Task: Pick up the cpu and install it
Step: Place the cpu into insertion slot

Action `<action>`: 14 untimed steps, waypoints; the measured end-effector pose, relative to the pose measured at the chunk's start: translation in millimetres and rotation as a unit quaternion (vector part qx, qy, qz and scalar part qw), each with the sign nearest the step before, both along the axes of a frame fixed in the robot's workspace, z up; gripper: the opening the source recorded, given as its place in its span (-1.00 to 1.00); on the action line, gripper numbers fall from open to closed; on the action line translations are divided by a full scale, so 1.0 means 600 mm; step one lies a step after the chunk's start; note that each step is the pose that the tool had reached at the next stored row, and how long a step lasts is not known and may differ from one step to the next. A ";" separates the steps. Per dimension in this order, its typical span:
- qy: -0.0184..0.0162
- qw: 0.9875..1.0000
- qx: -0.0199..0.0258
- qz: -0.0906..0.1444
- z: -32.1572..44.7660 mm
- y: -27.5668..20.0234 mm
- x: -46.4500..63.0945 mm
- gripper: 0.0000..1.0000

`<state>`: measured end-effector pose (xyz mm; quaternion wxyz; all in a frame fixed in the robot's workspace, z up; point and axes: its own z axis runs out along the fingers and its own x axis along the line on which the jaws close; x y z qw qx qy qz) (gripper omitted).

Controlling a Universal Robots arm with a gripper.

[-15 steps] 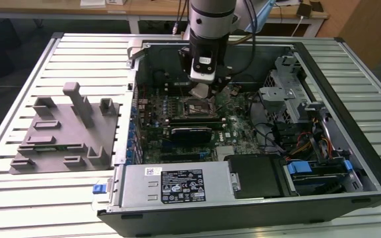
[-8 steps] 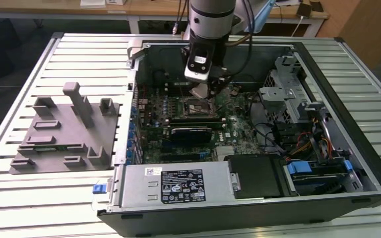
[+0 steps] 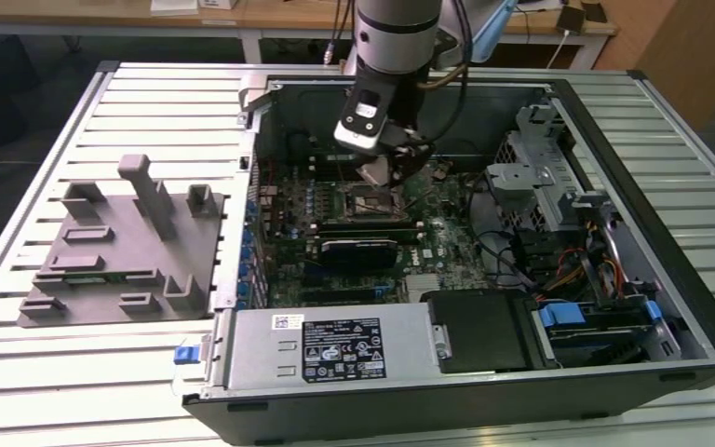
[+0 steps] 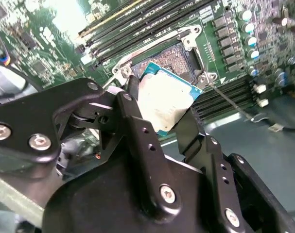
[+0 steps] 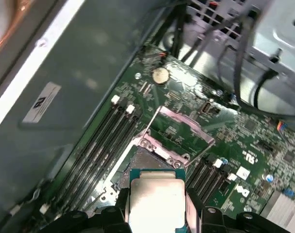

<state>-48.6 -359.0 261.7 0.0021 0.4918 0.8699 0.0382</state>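
the tool (image 4: 159, 109) is closed on the cpu (image 4: 172, 91) and holds it just above the open socket (image 4: 179, 57), it seems a little tilted. if the cpu meets the socket tilted or off-centre, a corner can catch the frame and bend the pins.

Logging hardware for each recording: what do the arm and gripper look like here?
The arm is a pale grey tube ending in a black wrist module with a white face; a dark cable runs alongside it. The gripper is matte black, its fingers flat linkage bars with small holes, joined by silver hex bolts.
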 end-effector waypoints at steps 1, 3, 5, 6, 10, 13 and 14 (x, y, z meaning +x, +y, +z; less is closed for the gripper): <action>0.000 1.000 0.000 -0.009 0.000 0.0000 0.000 0.08; 0.000 1.000 0.000 -0.028 -0.001 0.0000 0.000 0.08; 0.000 0.999 0.000 -0.046 -0.001 0.0000 0.000 0.08; 0.000 0.999 0.000 -0.055 -0.001 0.0000 0.000 0.08; 0.000 0.996 0.000 -0.091 -0.002 0.0000 0.000 0.08; 0.000 0.993 0.000 -0.118 -0.003 0.0000 0.000 0.08; 0.000 0.992 0.000 -0.127 -0.003 0.0000 0.000 0.08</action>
